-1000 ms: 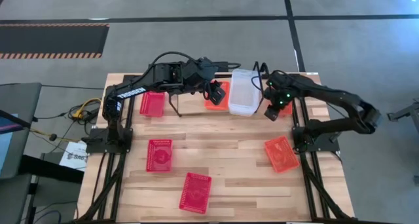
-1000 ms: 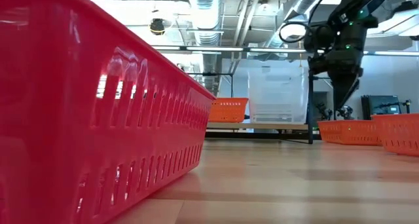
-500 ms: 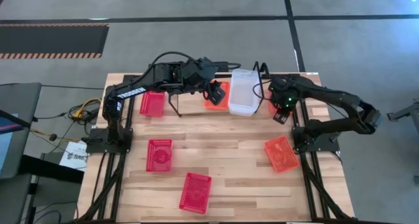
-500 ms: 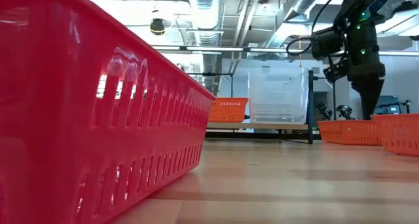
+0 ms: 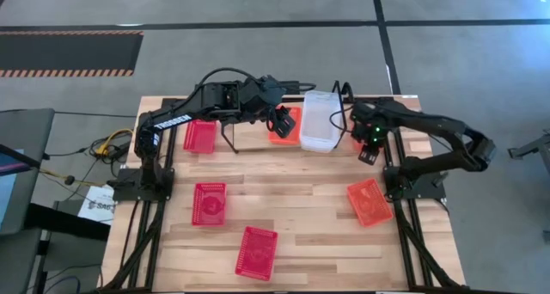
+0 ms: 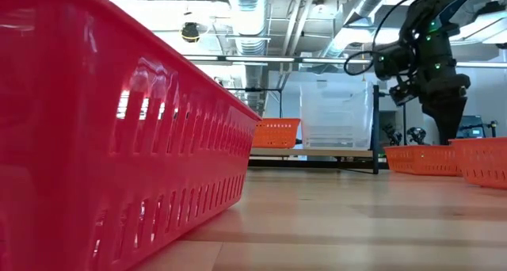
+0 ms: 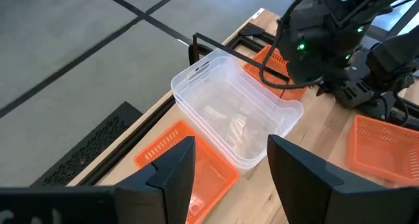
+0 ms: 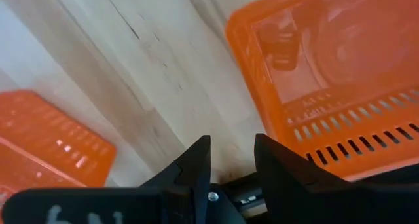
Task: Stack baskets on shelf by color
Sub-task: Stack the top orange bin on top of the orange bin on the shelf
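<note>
I hold the right pincer (image 5: pixel 368 148), fingers spread and empty, above the table by the small orange plastic mesh basket (image 8: pixel 340 80) beside the clear basket (image 5: pixel 319 119) at the counter's (image 5: pixel 309 208) far edge.

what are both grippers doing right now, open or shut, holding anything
Left gripper: open, empty, over the orange basket beside the clear basket.
Right gripper: open, empty, above the table by another orange basket.
</note>
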Motion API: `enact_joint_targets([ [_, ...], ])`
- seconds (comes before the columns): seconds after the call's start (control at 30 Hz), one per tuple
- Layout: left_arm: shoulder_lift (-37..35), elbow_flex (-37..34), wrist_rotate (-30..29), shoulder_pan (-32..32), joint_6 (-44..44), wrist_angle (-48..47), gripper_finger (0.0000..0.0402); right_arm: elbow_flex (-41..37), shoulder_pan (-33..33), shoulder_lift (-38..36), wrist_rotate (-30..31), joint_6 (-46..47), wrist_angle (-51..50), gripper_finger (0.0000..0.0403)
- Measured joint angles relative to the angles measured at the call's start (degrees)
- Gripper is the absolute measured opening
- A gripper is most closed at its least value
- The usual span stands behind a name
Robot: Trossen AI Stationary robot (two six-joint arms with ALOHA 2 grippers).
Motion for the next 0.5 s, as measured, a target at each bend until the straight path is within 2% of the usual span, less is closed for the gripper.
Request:
enact_joint_targets([
  [0.23,0.0,0.0,0.0,0.0,-0.2,-0.1,0.0177,-0.8,0.0,5.0,2.3,-2.6,1.4,0.0134],
  [0.5,0.0,0.0,0.0,0.0,-0.3,-0.1,0.0177,-0.8,0.3,6.1,2.4,-2.6,3.3,0.0134],
])
